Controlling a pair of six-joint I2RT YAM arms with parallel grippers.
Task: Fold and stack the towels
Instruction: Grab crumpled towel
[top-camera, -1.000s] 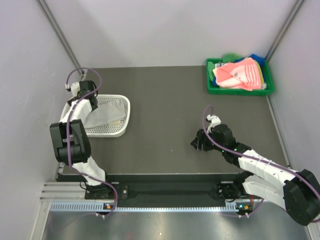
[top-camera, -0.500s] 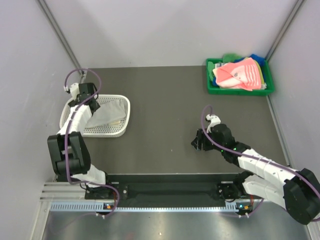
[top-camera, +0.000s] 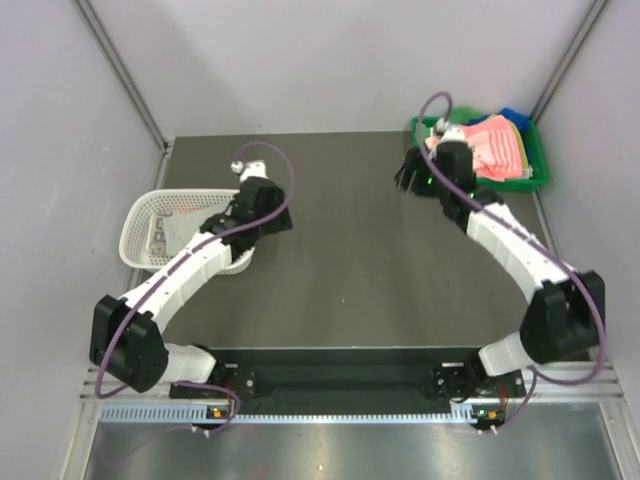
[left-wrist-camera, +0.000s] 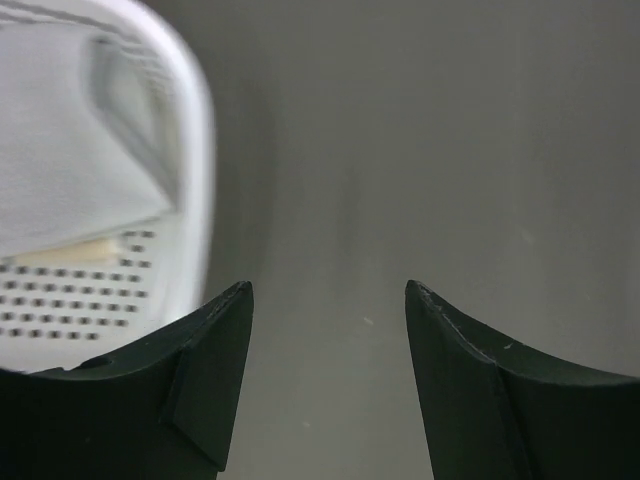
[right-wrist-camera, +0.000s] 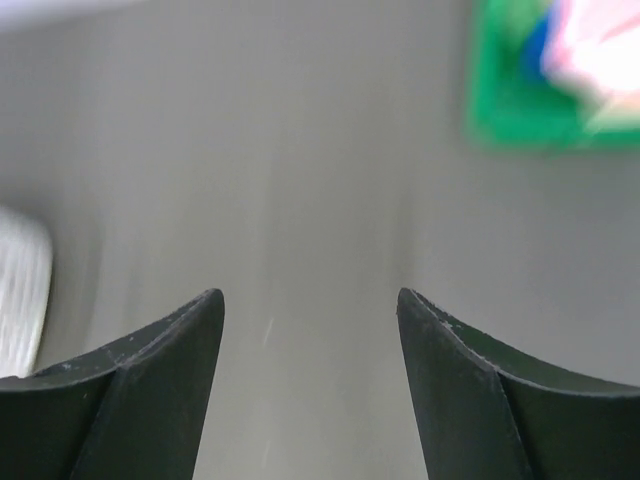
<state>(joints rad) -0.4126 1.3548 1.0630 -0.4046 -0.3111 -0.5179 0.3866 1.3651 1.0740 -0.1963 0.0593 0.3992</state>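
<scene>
L fingers (left-wrist-camera: 200, 390) apart, grey towel (left-wrist-camera: 70, 170) upper-left, R fingers (right-wrist-camera: 150, 390) apart, pink towel (right-wrist-camera: 600, 50) upper-right

My left gripper (left-wrist-camera: 328, 287) and right gripper (right-wrist-camera: 309, 293) are black, and my arms (top-camera: 190, 265) are white. The table (top-camera: 340, 260) is dark grey. The perforated basket (top-camera: 135, 215) is white and holds a plain grey-white towel (left-wrist-camera: 70, 170). The tray (top-camera: 520, 185) is bright green. In it are a pink towel (top-camera: 497, 150) with pale stripes and a blue towel (top-camera: 512, 114).

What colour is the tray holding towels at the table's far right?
The tray is green; the top external view shows it best.
</scene>
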